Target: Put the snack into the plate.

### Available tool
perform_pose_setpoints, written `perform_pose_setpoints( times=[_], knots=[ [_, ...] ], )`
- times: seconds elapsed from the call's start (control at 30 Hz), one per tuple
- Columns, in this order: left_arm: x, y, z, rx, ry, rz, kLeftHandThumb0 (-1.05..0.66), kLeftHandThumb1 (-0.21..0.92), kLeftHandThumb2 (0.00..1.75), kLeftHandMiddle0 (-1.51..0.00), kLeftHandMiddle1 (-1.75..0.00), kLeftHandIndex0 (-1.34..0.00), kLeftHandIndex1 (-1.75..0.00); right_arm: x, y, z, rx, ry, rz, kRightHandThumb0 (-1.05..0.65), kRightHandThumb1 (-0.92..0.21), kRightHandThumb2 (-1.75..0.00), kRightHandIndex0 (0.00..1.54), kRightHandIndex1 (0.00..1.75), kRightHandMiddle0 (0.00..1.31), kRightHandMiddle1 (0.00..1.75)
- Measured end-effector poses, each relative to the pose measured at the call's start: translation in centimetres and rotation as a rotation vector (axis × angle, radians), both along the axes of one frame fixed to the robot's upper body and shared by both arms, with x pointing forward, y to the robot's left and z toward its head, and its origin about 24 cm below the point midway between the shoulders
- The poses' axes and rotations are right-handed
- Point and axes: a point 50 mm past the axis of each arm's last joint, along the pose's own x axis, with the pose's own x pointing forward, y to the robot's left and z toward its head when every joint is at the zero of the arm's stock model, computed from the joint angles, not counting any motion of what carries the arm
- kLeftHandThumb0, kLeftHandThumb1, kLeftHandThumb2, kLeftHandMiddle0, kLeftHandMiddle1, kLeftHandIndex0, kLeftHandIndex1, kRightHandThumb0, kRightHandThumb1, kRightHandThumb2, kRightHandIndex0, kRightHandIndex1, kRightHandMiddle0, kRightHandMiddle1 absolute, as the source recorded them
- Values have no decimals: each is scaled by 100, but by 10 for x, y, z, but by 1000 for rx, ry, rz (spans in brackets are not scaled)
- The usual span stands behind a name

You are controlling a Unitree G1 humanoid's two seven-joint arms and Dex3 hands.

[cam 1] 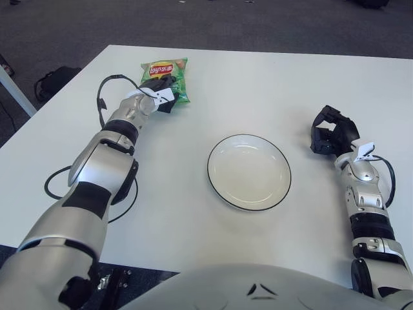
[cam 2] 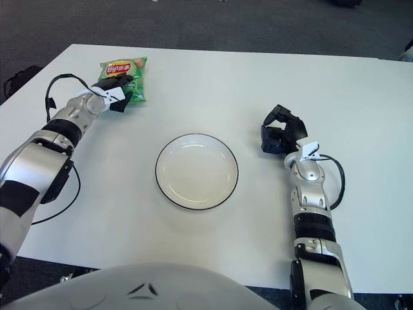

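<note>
- The snack (cam 1: 169,76) is a green chip bag with a red and yellow Lay's logo near its top. There is small writing under the logo, but I cannot read it.
- The bag lies flat on the white table (cam 1: 271,84), at about 10 o'clock from the plate (cam 1: 249,172), and well apart from it.
- The left hand (cam 1: 160,89) is on the lower part of the bag. Its black fingers (cam 2: 122,82) are laid over the bag and hide some of it. I cannot tell if they are clamped on it or just touching it.
- The plate is white with a thin dark rim. It sits in the middle of the table and has nothing in it.
- The right hand (cam 2: 281,137) shows at 3 o'clock from the plate, near it but not touching. Its fingers are curled in and hold nothing.
- A black cable (cam 1: 61,187) loops by the left arm, at 9 o'clock from the plate.
- A dark bag (cam 1: 55,81) sits on the grey floor (cam 1: 226,22) past the table's left edge.
</note>
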Motion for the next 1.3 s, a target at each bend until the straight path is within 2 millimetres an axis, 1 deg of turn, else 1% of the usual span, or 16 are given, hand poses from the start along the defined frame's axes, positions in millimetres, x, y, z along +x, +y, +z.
perform_pose_setpoints(
  times=[0.23,0.37,0.5,0.53,0.63,0.8,0.9,1.1,1.3],
  knots=[
    [-14,1,-2,-70,-17,-187,-102,92,125,-21,-25,0,-78,1,1,1,-10,2,7,-48,-32,-132,133,175,62,175],
    [-28,1,0,-97,-36,-306,-100,92,126,-25,-29,0,-83,1,2,3,-15,-3,12,-48,-32,-132,133,175,61,175],
    [-44,0,1,-100,-60,-389,-96,92,126,-29,-33,0,-86,2,3,7,-18,-21,17,-48,-32,-131,134,175,61,175],
    [-48,0,0,-99,-62,-407,-94,92,126,-30,-36,0,-86,2,3,7,-18,-21,17,-48,-32,-131,134,175,61,175],
    [-66,2,2,-100,-83,-499,-92,92,126,-31,-41,0,-86,2,4,7,-18,-17,21,-48,-32,-131,134,175,61,175],
    [-105,15,3,-98,-102,-651,-89,92,125,-31,-46,0,-87,2,5,4,-15,3,23,-48,-33,-130,134,175,61,175],
    [-118,21,3,-82,-109,-688,-90,92,125,-31,-47,0,-88,1,3,3,-18,10,17,-48,-33,-130,134,175,60,175],
    [-128,26,5,-33,-137,-721,-92,92,122,-33,-51,0,-89,3,2,3,-21,14,15,-48,-34,-129,134,175,60,175],
    [-131,34,3,23,-185,-732,-93,92,120,-36,-55,0,-93,5,2,3,-19,16,15,-47,-34,-129,134,175,60,175]
  ],
)
